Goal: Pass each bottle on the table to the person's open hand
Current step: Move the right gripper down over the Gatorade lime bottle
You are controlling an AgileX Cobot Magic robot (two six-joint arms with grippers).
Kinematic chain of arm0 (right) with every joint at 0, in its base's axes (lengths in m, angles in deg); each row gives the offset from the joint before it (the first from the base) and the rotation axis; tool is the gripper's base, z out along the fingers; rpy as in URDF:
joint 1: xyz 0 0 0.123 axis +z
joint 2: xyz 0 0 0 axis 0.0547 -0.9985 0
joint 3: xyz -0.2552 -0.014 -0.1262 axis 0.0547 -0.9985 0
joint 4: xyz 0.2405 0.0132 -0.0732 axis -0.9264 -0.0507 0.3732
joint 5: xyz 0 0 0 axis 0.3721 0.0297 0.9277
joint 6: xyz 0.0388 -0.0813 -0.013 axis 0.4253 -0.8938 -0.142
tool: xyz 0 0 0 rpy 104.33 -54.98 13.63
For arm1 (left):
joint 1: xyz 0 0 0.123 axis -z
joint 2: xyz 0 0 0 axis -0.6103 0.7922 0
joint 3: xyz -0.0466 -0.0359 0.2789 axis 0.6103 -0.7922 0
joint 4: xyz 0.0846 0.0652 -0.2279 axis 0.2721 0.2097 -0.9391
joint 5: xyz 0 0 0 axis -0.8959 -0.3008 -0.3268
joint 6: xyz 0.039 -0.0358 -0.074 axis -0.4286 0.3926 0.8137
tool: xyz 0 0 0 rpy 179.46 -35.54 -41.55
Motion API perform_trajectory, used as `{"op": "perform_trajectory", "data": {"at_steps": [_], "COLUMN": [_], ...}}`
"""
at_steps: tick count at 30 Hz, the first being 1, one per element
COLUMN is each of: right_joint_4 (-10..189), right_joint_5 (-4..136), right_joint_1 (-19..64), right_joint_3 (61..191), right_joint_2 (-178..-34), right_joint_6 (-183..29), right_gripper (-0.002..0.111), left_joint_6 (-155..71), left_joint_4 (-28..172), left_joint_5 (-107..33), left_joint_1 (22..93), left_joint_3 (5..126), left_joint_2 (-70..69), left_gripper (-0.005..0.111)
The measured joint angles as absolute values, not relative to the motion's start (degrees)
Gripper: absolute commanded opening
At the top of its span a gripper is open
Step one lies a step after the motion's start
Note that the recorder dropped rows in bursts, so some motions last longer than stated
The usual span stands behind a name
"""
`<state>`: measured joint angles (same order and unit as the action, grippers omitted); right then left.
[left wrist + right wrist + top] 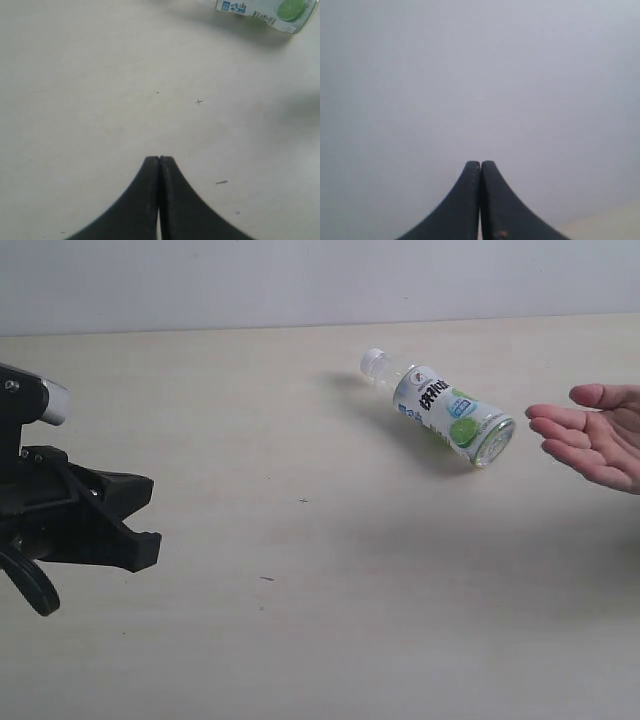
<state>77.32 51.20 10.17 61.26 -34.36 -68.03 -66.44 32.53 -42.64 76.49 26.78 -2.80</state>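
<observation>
One clear bottle (440,406) with a white cap and a green-lime label lies on its side on the pale beige table (300,590), cap toward the back left. Part of its label end shows in the left wrist view as the bottle (265,10). The person's open hand (595,435) is held palm up at the right edge, just right of the bottle's base. My left gripper (148,515) hangs shut and empty at the far left, well away from the bottle; its fingers meet at the left gripper (160,159). My right gripper (480,163) is shut, empty, facing a grey wall.
A small cross mark (303,501) and a dark speck (267,579) lie on the tabletop between my left gripper and the bottle. A grey-white wall (300,280) runs behind the table's far edge.
</observation>
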Motion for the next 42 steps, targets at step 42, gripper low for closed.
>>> {"op": "perform_trajectory", "data": {"at_steps": [42], "right_joint_4": [77.8], "right_joint_5": [133.9], "right_joint_1": [15.5], "right_joint_3": [159.7], "right_joint_2": [-138.7], "right_joint_6": [-98.1], "right_gripper": [0.018], "left_joint_6": [-66.4], "left_joint_4": [32.5], "left_joint_5": [-42.6], "left_joint_1": [76.5], "left_joint_3": [26.8], "left_joint_2": [-2.8], "left_gripper": [0.000]}}
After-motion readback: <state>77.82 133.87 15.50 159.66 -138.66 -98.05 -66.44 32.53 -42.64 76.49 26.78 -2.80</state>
